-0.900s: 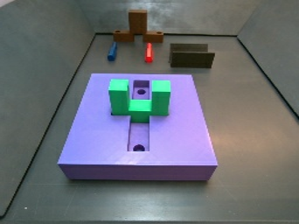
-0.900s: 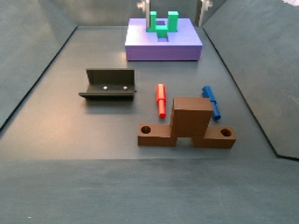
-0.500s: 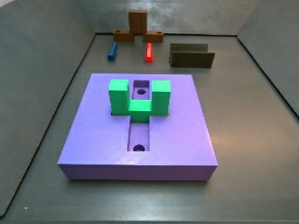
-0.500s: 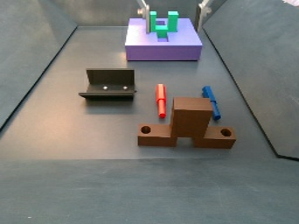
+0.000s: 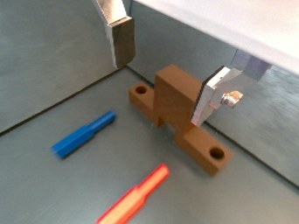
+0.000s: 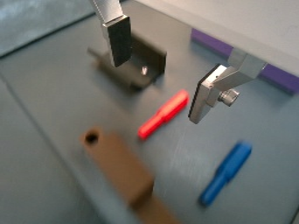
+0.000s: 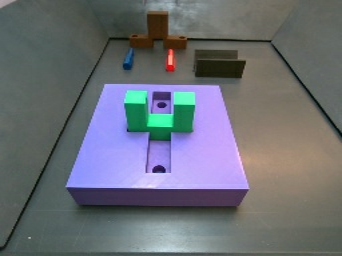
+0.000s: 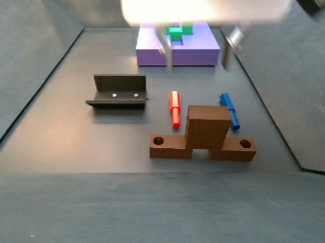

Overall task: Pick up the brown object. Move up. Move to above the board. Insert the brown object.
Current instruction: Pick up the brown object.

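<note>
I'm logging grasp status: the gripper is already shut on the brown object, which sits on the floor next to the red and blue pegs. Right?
Not quite. The gripper is open and holds nothing: in a wrist view its fingers stand apart above the brown object. The rest holds: in a side view the brown object rests on the floor next to the red peg and the blue peg.

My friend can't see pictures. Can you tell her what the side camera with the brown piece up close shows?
A brown object sits untouched on the gray floor, with a red stick and a blue stick just behind it. A dark fixture stands off to one side. Farther back, the blurry gripper hangs, fingers apart, before the purple board.
</note>
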